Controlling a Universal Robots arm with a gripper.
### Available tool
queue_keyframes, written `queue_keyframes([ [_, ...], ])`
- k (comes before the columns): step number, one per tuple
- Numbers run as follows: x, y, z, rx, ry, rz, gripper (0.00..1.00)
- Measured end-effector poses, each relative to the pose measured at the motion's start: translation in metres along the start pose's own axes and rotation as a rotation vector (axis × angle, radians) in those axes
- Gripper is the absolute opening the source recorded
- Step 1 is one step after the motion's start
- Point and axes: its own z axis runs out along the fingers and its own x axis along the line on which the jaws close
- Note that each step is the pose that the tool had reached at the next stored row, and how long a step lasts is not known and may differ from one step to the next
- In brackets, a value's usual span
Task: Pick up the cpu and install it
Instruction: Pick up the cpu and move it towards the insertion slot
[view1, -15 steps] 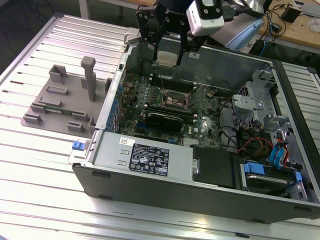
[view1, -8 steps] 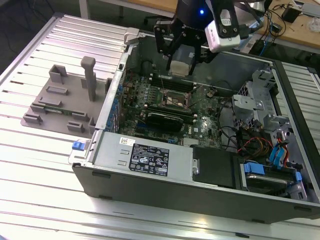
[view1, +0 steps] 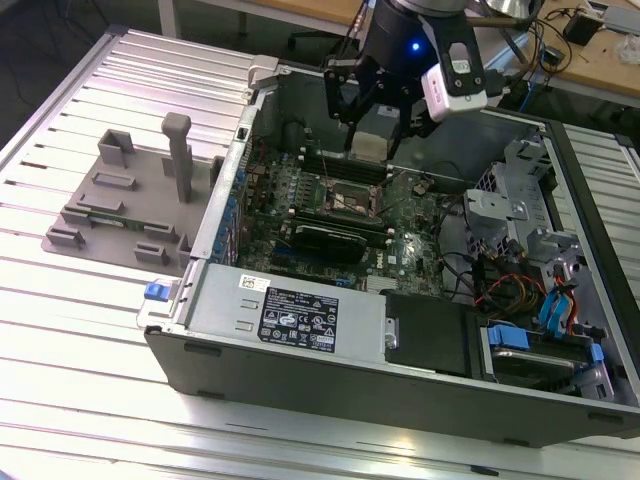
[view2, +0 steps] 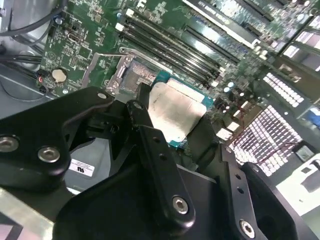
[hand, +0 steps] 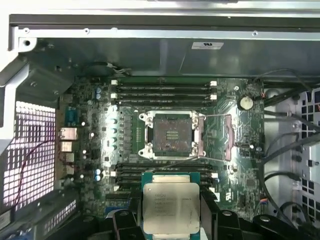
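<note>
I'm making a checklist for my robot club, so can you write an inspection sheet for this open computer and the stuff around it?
Surface: slatted metal table, carrying an open computer case.
Job's things: the cpu held above the motherboard, not yet in the empty socket.
Clutter: grey fixture beside the case.
Grippers: gripper shut on the cpu.
Cables: coloured wires inside the case.
Surroundings: wooden bench behind the table.

cpu: flat square, silvery top plate, teal rim; gripped by opposite edges, aloft, level, near open socket.
</note>
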Motion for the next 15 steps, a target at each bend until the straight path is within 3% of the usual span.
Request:
queue_keyframes([
  [1,-0.0003,0.0038,0.0064,0.0001,0.0,0.0,0.55],
  [3,-0.0006,0.0056,0.0105,0.0,0.0,0.0,0.55],
  [8,-0.0015,0.0172,0.0316,-0.0002,-0.0001,0.0,0.55],
  [11,-0.0015,0.0223,0.0377,-0.0003,-0.0004,-0.001,0.55],
  [14,0.0003,0.0288,0.0452,-0.0003,-0.0047,-0.006,0.55],
  [15,0.0029,0.0303,0.0481,-0.0002,-0.0102,-0.01,0.55],
])
